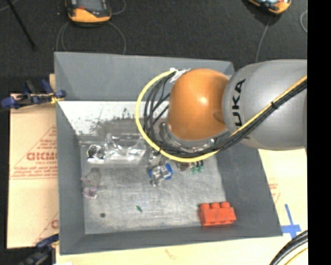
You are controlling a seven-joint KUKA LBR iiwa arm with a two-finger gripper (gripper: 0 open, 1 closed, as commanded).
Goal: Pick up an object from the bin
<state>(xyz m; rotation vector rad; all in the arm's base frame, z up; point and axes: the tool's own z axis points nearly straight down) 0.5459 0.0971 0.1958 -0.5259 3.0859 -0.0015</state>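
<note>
Bin [70, 171] sparse; your end effector [160, 166] hangs above blue piece [160, 174] up-left of red brick [217, 214]; orange cover [199, 103] blocks grip state, can't tell.

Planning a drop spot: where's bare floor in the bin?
Bare: the floor strip along the view's lower wall, between the pale purple piece and the red brick, save one green speck. Crowded: upper left with the clear plastic wrap, and around the blue thing under the arm.

floor [170, 28]: dark, speckled | top left: orange-and-black device [89, 10] on it | top right: second such device [271, 4], cropped
</note>
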